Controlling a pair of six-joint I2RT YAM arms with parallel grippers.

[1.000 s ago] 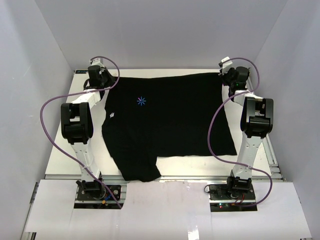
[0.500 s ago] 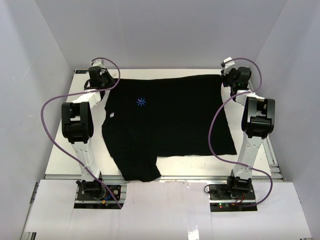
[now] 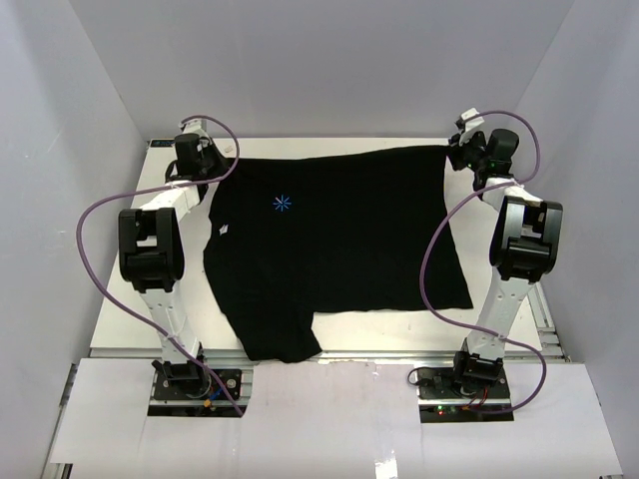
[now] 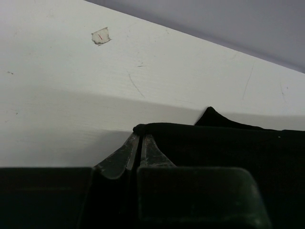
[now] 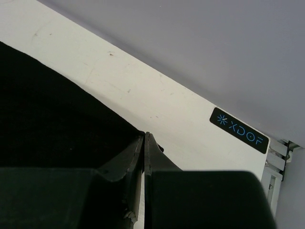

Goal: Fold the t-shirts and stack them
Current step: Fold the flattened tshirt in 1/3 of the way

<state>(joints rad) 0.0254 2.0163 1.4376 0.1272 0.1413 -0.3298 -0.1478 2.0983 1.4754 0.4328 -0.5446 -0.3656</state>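
The black t-shirt (image 3: 339, 239) lies spread across the white counter (image 3: 399, 329), its far edge held up. The left claw (image 4: 138, 137) is pinched together on its far left corner. The right claw (image 5: 144, 137) is clamped on its far right corner.

- Black t-shirt (image 3: 339, 239) covers most of the table (image 3: 399, 329); bare strips run at 12 and 6 o'clock.
- Enclosure walls (image 3: 319, 70) close 9, 12, 3 o'clock.
- Purple cables (image 3: 424, 264) loop at 9 and 3 o'clock, the right one over the t-shirt's edge.
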